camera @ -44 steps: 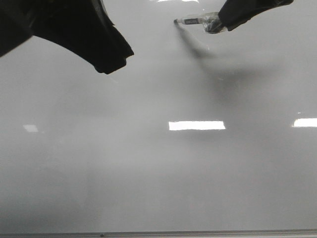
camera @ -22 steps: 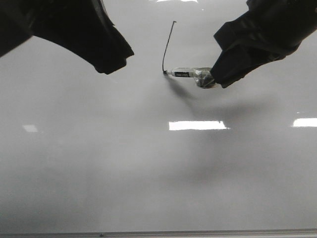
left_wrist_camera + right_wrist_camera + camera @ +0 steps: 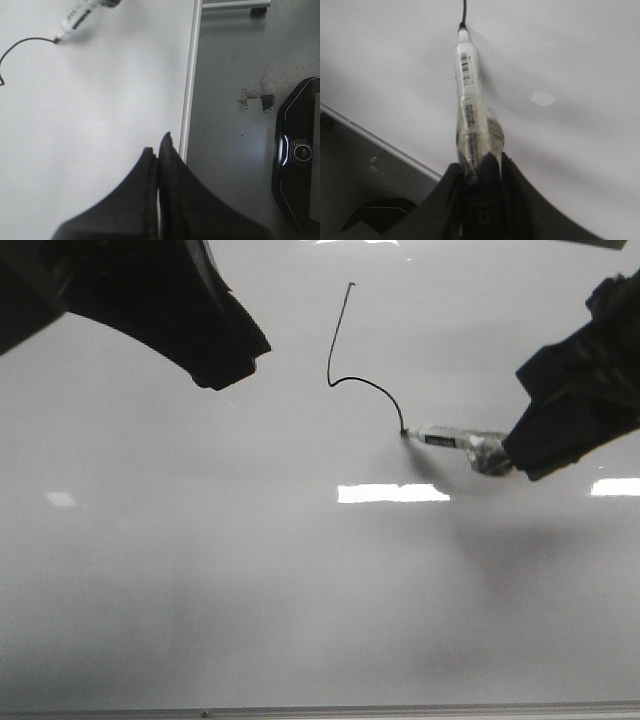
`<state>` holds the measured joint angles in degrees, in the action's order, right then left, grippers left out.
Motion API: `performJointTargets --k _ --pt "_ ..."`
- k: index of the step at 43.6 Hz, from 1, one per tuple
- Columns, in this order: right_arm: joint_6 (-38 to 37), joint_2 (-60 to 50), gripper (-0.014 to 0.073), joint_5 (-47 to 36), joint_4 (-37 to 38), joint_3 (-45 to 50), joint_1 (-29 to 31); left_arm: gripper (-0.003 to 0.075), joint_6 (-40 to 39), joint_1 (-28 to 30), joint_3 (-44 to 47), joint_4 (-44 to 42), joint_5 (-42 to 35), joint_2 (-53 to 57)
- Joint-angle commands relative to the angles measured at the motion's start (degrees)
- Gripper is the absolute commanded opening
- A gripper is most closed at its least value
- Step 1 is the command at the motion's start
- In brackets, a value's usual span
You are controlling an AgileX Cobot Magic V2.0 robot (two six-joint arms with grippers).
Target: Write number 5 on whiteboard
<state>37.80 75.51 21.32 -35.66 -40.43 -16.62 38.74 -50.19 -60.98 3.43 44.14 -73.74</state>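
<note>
The whiteboard (image 3: 250,580) fills the front view, with a grey edge strip along its near side. A thin black line (image 3: 333,345) runs down it and curves right to the marker tip; it is part of the number 5. My right gripper (image 3: 515,450) is shut on a white marker (image 3: 450,440) whose tip touches the board. The right wrist view shows the marker (image 3: 470,100) held in that gripper (image 3: 481,162). My left gripper (image 3: 159,150) is shut and empty, above the board's edge (image 3: 190,100); it shows in the front view (image 3: 225,365) at the upper left.
Bright rectangular light reflections (image 3: 393,493) lie on the board. Beside the board's edge in the left wrist view are grey floor (image 3: 235,150) and a black device (image 3: 300,155). The board's edge and dark floor show in the right wrist view (image 3: 380,145).
My right gripper has moved the marker down the board and then right. The line has grown from a dot to a vertical stroke with a curve to the right. The left arm has not moved.
</note>
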Motion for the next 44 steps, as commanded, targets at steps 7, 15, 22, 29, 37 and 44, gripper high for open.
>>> performJointTargets --k 7,15,22,29,37,44 --pt "-0.4 6.6 -0.0059 -9.4 -4.9 -2.4 -9.8 -0.0020 -0.6 -0.1 -1.6 1.1 -2.5 1.5" --pt "-0.4 7.2 -0.0059 -8.1 -6.0 -6.5 -13.7 -0.0020 -0.6 -0.1 -1.6 1.2 -2.4 1.5" --pt "-0.4 -2.4 -0.0059 -9.0 -5.9 -6.9 -12.2 -0.0020 -0.6 -0.1 -1.6 1.2 -2.1 1.5" --pt "-0.4 -3.5 -0.0059 -6.5 -5.9 -11.4 -5.5 -0.0020 -0.6 -0.1 -1.6 1.2 -2.1 1.5" --pt "-0.3 0.6 -0.0059 -2.6 -5.9 -15.6 -3.1 -0.0020 -0.6 -0.1 -1.6 1.2 -2.1 1.5" --pt "-0.3 2.8 -0.0059 -2.2 -5.9 -16.0 -3.1 -0.0020 -0.6 -0.1 -1.6 1.2 -2.1 1.5"
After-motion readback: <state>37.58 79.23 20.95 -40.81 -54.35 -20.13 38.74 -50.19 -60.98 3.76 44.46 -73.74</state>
